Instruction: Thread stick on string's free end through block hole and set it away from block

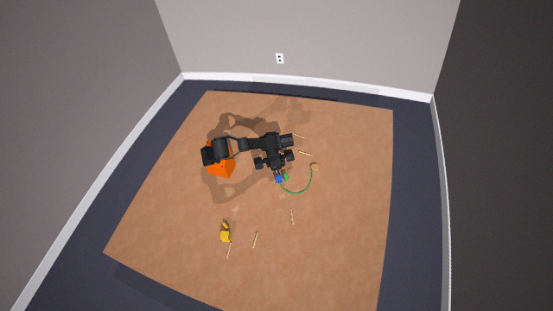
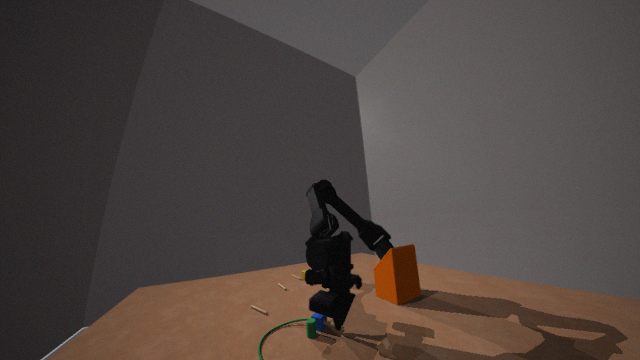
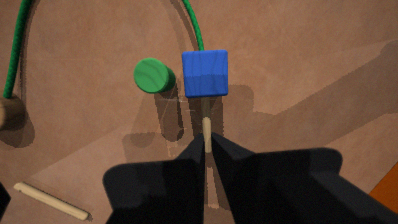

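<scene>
The blue block point(image 1: 278, 179) point(image 2: 319, 321) point(image 3: 205, 73) sits on the table. The green string point(image 1: 295, 193) point(image 2: 272, 327) point(image 3: 195, 22) curves from the round wooden button point(image 1: 314, 167) point(image 3: 10, 114) to the block's far side in the wrist view. The thin stick point(image 3: 207, 125) sticks out of the block's near side, lined up with the gripper. My gripper point(image 3: 206, 137) point(image 2: 339, 328) is shut on this stick, low over the table, a short way from the block. The string's joint with the stick is hidden by the block.
A green cylinder point(image 1: 286, 176) point(image 2: 311, 329) point(image 3: 151, 75) stands close beside the block. Loose sticks lie around, one point(image 1: 305, 153) near the button and one point(image 1: 292, 216) beyond the string's curve. A yellow block point(image 1: 225, 236) lies farther off. The orange base point(image 1: 221, 168) point(image 2: 400, 275) is behind the arm.
</scene>
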You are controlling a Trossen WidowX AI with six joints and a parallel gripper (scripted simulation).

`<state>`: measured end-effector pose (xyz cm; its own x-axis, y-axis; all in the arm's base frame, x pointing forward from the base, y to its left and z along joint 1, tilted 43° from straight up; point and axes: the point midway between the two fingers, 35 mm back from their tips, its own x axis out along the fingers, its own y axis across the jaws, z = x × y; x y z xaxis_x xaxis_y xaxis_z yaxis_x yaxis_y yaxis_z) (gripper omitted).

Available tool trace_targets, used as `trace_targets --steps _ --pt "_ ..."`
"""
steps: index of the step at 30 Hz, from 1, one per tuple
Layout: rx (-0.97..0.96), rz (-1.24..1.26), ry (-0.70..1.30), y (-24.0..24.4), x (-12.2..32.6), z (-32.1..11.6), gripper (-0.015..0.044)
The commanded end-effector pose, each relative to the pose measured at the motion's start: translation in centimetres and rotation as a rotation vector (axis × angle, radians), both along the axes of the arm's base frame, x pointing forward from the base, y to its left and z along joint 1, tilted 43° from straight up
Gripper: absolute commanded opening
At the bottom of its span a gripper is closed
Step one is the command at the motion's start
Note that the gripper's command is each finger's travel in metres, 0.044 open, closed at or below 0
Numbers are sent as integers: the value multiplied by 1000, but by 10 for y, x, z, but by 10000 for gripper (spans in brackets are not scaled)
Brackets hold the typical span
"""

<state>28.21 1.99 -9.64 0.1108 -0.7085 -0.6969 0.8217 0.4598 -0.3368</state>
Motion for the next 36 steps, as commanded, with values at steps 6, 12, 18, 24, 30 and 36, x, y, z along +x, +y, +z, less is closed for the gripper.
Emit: trace_targets --steps 6,12,18,24,30,36 --pt "3 -2 -1 7 -7 -7 0" --pt "4 -2 -1 11 -11 -10 0" --pt "5 -1 -1 14 -14 -14 0" --pt "7 0 0 18 -18 -18 0" --pt "7 1 0 22 -22 -22 0" --pt "8 1 -1 26 -26 -26 0"
